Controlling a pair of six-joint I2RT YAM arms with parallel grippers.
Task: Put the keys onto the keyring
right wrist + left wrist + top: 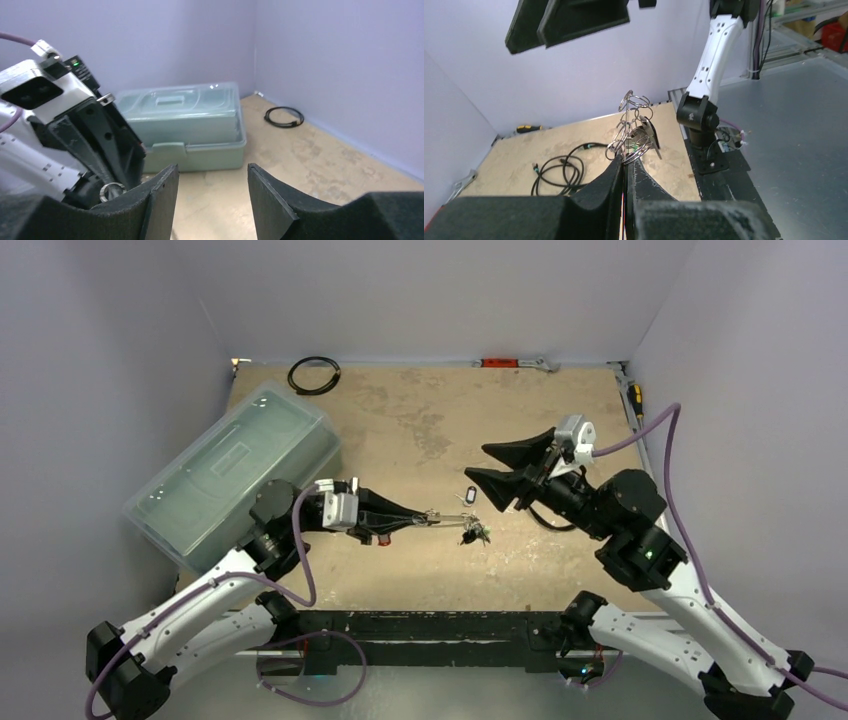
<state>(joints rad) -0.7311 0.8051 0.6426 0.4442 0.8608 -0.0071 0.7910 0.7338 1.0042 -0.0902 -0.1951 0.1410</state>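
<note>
My left gripper [432, 517] is shut on the thin silvery keyring [630, 125] and holds it above the table. A bunch of keys [476, 532] with dark and green tags hangs on the ring, and it also shows in the left wrist view [644, 136]. One loose key with a black tag [470, 497] lies on the table just beyond the bunch. My right gripper [477, 462] is open and empty, raised above and to the right of the loose key. In the right wrist view its jaws [212, 170] stand wide apart over bare table.
A pale green lidded box [235, 470] stands at the left, also in the right wrist view [185, 120]. A black coiled cable ring [313, 374] lies at the back left. A red-handled wrench [515, 363] and a screwdriver [635, 400] lie along the back and right edges. A loose black cable [559, 170] lies under the right arm.
</note>
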